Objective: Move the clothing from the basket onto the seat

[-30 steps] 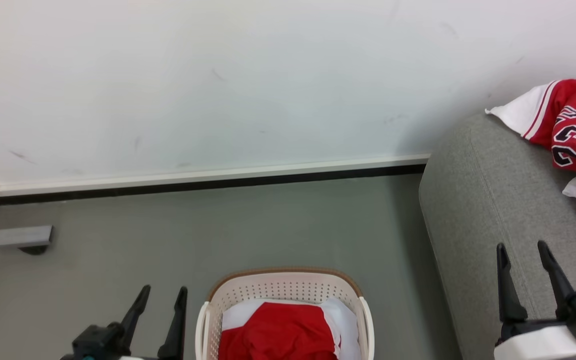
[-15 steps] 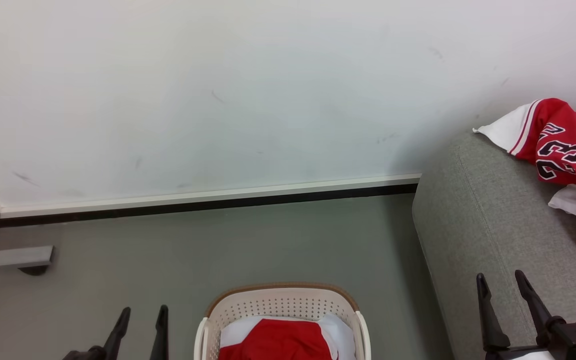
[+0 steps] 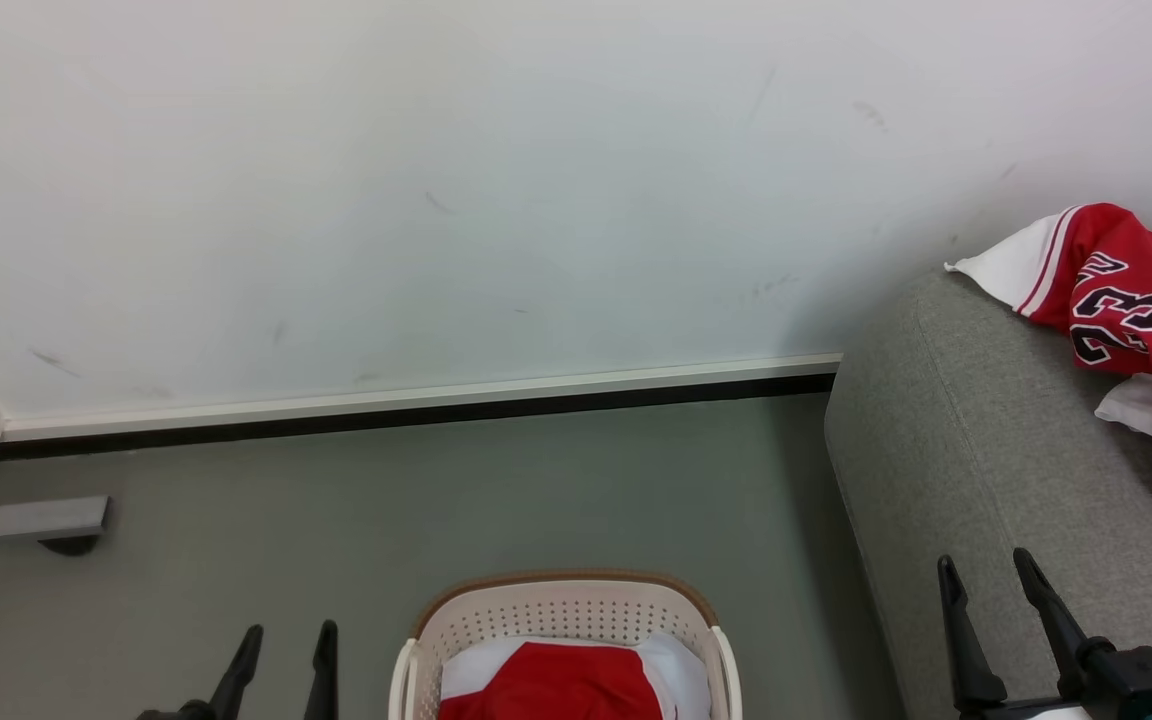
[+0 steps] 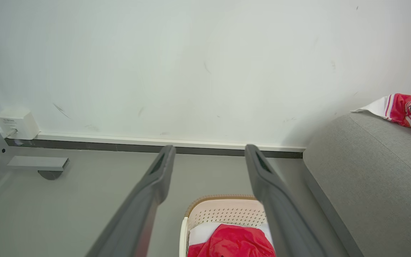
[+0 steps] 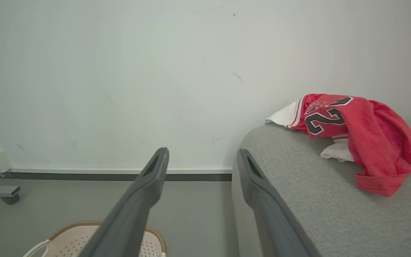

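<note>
1. On the grey sofa (image 3: pixel 986 450) at the robot's right, one red jersey (image 3: pixel 1131 300) numbered "23" lies crumpled toward the wall end. Its white trim points at the rounded edge, and that share of the job looks done.
2. The laundry basket (image 3: pixel 561 612) stands on the floor just left of the sofa, between the two arms. A second red garment (image 3: pixel 556 688) sits heaped in it on a white cloth (image 3: pixel 684 668). At least this piece appears left to move, and whether more lies beneath cannot be told.
3. The left gripper (image 3: pixel 291 630) hangs over the floor just left of the basket, jaws spread wide and holding nothing. Its wrist view looks between the fingers at the basket's brown rim and the red heap.
4. The right gripper (image 3: pixel 982 558) hovers above the sofa's near end, jaws equally wide and empty, well apart from the jersey.
5. Neither gripper touches fabric, so the step ahead is probably a reach down into the basket.
6. The floor (image 3: pixel 496 480) is smooth and grey. The wall (image 3: pixel 436 200) behind is white with faint dark scuffs, and along its foot runs a white skirting board (image 3: pixel 416 398) over a dark strip.
7. At the far left, a small white socket box (image 4: pixel 16 123) sits on the wall just above the skirting. A grey metal foot (image 3: pixel 31 520) rests on the floor below it.
8. The sofa's cover is a coarse grey weave with a seam line following the rounded end. It should hold thin, shiny cloth without much sliding.
</note>
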`<state>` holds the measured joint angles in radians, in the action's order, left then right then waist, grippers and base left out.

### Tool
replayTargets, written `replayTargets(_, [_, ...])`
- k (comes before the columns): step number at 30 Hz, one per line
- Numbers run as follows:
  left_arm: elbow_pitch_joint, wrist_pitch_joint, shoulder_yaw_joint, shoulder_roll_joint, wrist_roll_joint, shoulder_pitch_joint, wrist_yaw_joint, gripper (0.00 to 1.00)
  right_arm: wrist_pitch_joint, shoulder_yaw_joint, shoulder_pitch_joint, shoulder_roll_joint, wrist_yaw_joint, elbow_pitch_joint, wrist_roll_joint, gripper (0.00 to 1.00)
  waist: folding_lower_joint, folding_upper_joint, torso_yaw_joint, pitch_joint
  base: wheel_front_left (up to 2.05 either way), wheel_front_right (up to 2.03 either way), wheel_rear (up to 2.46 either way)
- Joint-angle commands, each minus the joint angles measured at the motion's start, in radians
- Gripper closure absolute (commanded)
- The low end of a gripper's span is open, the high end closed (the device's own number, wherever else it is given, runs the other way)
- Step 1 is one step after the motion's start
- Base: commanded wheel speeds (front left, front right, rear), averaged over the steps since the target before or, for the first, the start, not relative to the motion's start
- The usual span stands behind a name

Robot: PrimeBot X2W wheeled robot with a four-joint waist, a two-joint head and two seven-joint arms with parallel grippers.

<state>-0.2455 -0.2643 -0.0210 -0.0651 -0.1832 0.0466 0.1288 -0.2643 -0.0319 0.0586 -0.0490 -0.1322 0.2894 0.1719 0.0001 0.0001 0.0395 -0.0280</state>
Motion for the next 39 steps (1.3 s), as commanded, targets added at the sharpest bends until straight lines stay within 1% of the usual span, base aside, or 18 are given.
replayTargets(1, [-0.001,0.000,-0.002,0.001,0.015,0.009,0.002,0.00,0.000,-0.001,-0.005,-0.003,0.003,0.003,0.006,0.00,-0.0001,-0.0001,0.002,0.000,0.00,0.00,0.00])
replayTargets(39, [-0.012,0.000,0.014,-0.001,-0.008,0.013,0.001,0.00,0.000,-0.012,-0.010,-0.003,0.003,0.016,0.027,0.00,-0.0001,-0.0001,0.000,0.035,0.00,0.00,0.00])
